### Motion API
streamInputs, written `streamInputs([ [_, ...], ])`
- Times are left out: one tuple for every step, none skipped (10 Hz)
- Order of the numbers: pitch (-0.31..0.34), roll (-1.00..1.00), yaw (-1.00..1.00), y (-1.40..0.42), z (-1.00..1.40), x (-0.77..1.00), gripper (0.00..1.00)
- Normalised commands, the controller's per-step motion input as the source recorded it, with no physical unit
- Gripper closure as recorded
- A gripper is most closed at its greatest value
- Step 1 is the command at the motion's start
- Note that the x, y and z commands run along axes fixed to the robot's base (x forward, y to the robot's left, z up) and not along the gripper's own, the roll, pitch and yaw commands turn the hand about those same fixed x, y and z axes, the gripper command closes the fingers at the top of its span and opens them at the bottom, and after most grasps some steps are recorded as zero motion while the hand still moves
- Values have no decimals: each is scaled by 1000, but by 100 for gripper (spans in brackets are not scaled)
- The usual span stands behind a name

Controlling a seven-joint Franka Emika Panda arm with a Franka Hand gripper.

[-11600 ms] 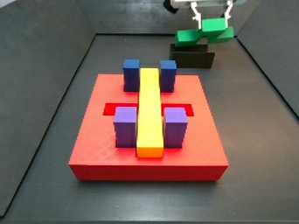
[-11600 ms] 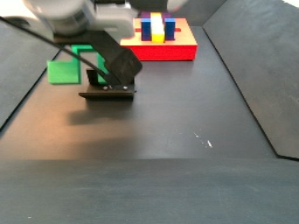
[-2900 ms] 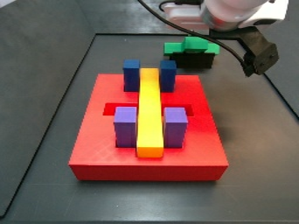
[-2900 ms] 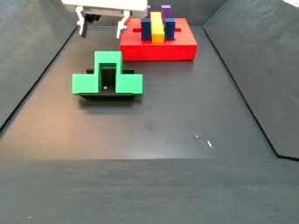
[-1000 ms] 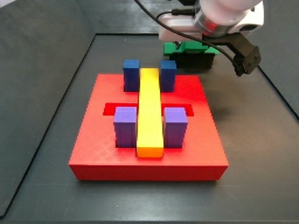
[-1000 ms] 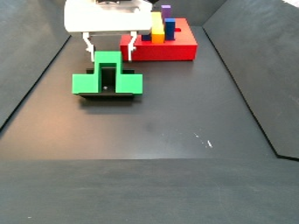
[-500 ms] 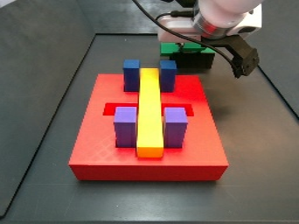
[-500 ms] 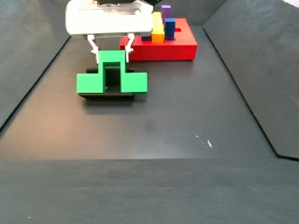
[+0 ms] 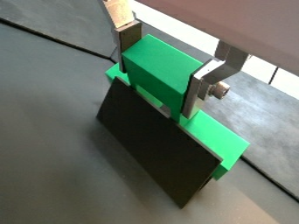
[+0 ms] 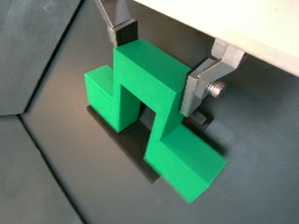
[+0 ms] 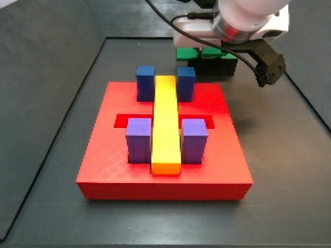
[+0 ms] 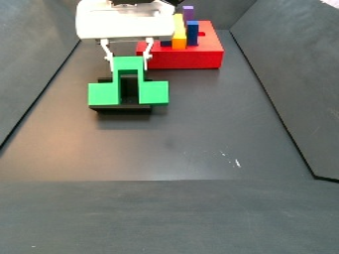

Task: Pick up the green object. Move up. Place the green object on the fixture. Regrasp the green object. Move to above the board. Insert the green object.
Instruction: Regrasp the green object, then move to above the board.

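The green object (image 10: 149, 96) looks like smooth matt plastic, and it sits on the fixture (image 9: 152, 149), which is a dull, dark, flat-finished plate. The gripper (image 9: 170, 68) straddles the green object's raised middle with fingers (image 10: 208, 77) of brushed silver metal. The board (image 11: 162, 145) has that slightly glossy red plastic look, and the surface (image 12: 199, 139) under it all is matt black.

You are getting uneven light, with a warm bright patch on part of the table. The gripper (image 12: 125, 58) is casting only a soft shadow; both wrist views are clear close up.
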Motion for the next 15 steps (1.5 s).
streamInputs([
  [0,0,0,0,0,0,100],
  [0,0,0,0,0,0,100],
  [0,0,0,0,0,0,100],
  [0,0,0,0,0,0,100],
  [0,0,0,0,0,0,100],
  [0,0,0,0,0,0,100],
  [0,0,0,0,0,0,100],
  [0,0,0,0,0,0,100],
  [0,0,0,0,0,0,100],
  [0,0,0,0,1400,0,100],
  [9,-16,50,-12,1400,-21,100],
  [-28,-43,47,-17,1400,-47,100],
  [-45,-26,36,2,1400,-50,100],
  [-15,-14,4,-13,1400,-30,100],
  [0,-3,-7,-20,1400,-39,100],
])
